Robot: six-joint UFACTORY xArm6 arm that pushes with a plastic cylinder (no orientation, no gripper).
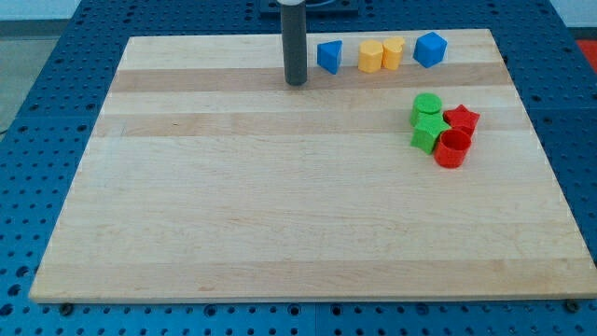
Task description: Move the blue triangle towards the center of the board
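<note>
The blue triangle [328, 56] sits near the view's top edge of the wooden board [233, 205], a little right of the middle. My tip [296, 82] rests on the board just left of the blue triangle and slightly below it, with a small gap between them. The dark rod rises straight up out of the view's top.
Right of the blue triangle stand two yellow blocks [371, 56] [393, 51] side by side, then a blue cube-like block [430, 49]. Lower right is a tight cluster: a green cylinder [427, 105], a green star [429, 133], a red star [461, 119] and a red cylinder [452, 149].
</note>
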